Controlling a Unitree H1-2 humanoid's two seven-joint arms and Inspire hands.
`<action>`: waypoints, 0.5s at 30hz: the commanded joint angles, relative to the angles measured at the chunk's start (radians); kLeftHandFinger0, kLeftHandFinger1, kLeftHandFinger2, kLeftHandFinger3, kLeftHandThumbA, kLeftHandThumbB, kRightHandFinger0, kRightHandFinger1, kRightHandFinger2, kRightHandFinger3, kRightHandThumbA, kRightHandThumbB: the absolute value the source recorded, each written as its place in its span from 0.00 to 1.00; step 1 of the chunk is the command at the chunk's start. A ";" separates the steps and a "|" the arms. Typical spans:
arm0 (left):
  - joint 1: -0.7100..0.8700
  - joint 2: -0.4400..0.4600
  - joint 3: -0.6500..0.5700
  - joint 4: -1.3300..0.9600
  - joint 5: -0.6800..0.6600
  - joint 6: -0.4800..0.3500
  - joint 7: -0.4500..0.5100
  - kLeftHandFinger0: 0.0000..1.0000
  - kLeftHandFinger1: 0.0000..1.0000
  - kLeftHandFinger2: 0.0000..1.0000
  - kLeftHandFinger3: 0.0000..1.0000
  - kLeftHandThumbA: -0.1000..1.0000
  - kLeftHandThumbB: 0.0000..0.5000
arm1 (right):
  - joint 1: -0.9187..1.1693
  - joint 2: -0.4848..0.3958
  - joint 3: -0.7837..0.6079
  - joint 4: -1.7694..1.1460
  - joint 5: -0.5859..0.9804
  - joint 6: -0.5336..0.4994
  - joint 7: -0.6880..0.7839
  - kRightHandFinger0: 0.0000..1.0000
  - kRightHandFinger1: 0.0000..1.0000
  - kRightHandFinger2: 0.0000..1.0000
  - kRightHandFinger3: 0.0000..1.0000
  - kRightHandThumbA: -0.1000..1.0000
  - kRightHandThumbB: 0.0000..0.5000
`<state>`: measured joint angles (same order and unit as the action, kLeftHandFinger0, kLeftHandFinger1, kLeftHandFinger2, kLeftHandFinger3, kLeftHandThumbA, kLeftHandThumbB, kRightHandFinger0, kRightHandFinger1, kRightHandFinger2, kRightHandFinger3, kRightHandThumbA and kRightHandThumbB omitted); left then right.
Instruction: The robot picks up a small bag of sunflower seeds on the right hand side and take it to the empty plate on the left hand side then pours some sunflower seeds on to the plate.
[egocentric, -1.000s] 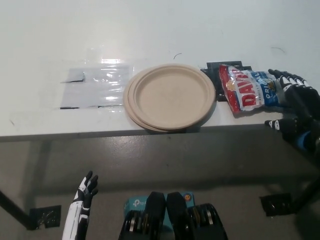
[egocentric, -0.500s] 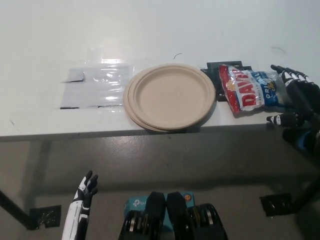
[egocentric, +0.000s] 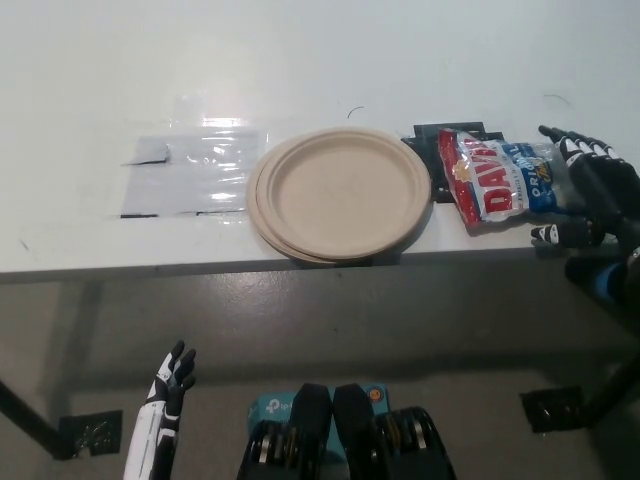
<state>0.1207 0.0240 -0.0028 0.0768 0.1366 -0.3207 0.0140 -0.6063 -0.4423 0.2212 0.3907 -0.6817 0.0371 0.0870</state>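
Black right hand (egocentric: 590, 195), fingers spread, is at the red-and-blue foil seed bag (egocentric: 500, 177) beside a tan paper plate (egocentric: 340, 193) on the white table (egocentric: 300, 60); the white left hand (egocentric: 165, 410) hangs low, fingers apart.

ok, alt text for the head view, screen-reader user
The black right robot hand, fingers spread, sits at the right end of a sunflower seed bag lying on a white table, beside an empty paper plate. The white left robot hand hangs below the table edge.

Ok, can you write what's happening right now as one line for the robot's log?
phase: reaching | right hand: open, at seed bag, not holding | plate: empty | left hand: resting low
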 joint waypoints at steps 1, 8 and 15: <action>-0.004 0.007 -0.001 -0.015 0.006 -0.041 0.013 1.00 1.00 1.00 1.00 1.00 0.00 | -0.070 -0.007 0.006 0.029 -0.005 -0.011 -0.028 1.00 1.00 1.00 1.00 1.00 0.73; -0.003 0.009 -0.001 -0.019 0.006 -0.040 0.011 1.00 1.00 1.00 1.00 1.00 0.00 | -0.094 -0.001 0.026 0.072 -0.005 -0.004 -0.025 1.00 1.00 1.00 1.00 1.00 0.69; -0.007 0.012 0.000 -0.013 0.005 -0.045 0.010 1.00 1.00 1.00 1.00 1.00 0.00 | -0.115 0.000 0.041 0.119 -0.011 -0.016 -0.036 1.00 1.00 1.00 1.00 1.00 0.71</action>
<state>0.1205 0.0258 -0.0028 0.0770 0.1400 -0.3225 0.0139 -0.6602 -0.4313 0.2588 0.4993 -0.6867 0.0366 0.0842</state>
